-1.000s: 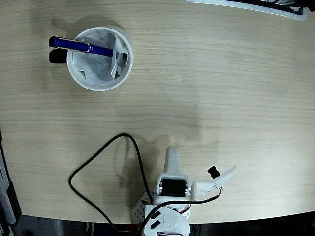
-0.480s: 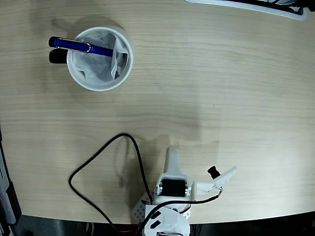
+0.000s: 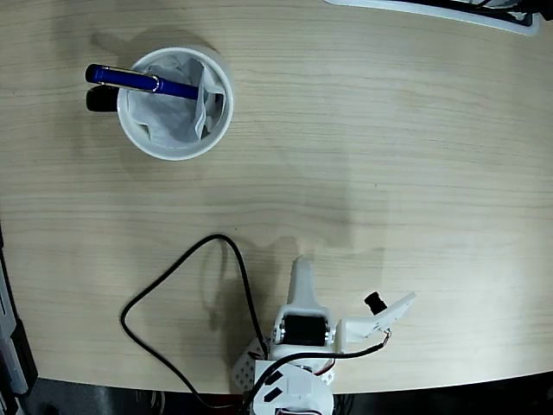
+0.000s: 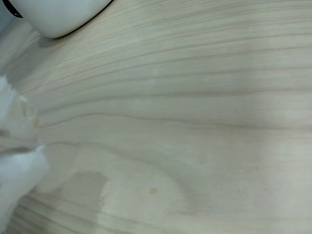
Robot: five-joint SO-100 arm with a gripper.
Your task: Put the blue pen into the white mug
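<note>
In the fixed view the white mug (image 3: 175,104) stands at the table's upper left, lined with crumpled white paper. Its black handle (image 3: 101,100) points left. The blue pen (image 3: 143,83) lies slanted in the mug, with its tip down among the paper and its clipped cap sticking out over the left rim above the handle. My gripper (image 3: 300,264) is far from both, at the bottom centre over bare wood. It points up the picture, looks shut, and holds nothing. The wrist view shows a blurred white finger (image 4: 14,170) at the left edge above the wood.
A black cable (image 3: 177,268) loops over the table left of the arm's base (image 3: 298,380). A white-edged dark object (image 3: 449,10) lies along the top right edge. A rounded white object with a dark rim (image 4: 58,14) fills the wrist view's top left corner.
</note>
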